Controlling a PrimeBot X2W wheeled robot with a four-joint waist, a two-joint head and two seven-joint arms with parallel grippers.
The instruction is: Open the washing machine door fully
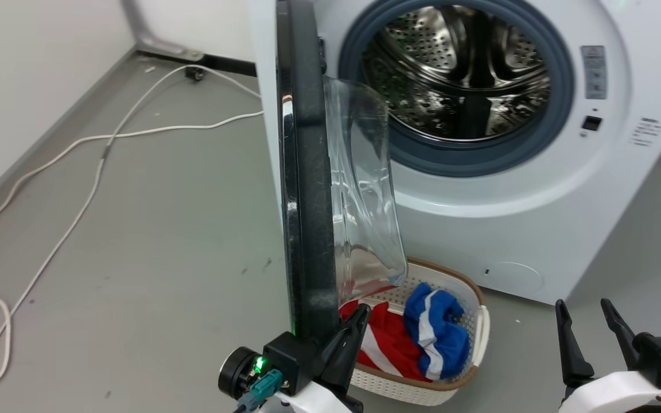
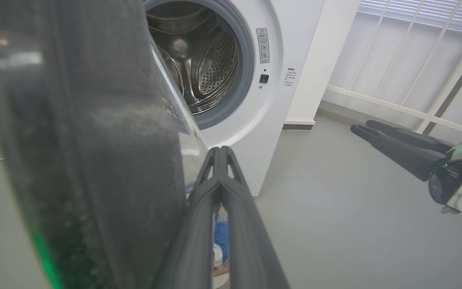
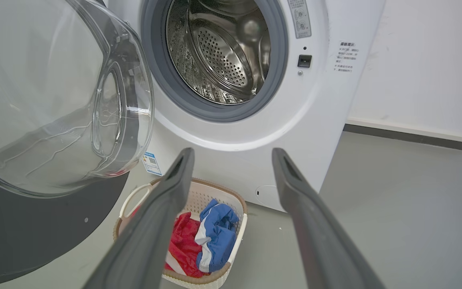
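Left gripper (image 2: 219, 152) pinched beside door (image 1: 303, 172) rim (cable (image 1: 107, 139) leftward).

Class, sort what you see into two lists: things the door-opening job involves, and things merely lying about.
Job: door, washing machine, left gripper.
Lying about: basket, clothes, cable.

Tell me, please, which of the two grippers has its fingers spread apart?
The right gripper: its fingers stand wide apart with nothing between them. The left gripper has its fingers pressed together beside the rim of the washing machine door.
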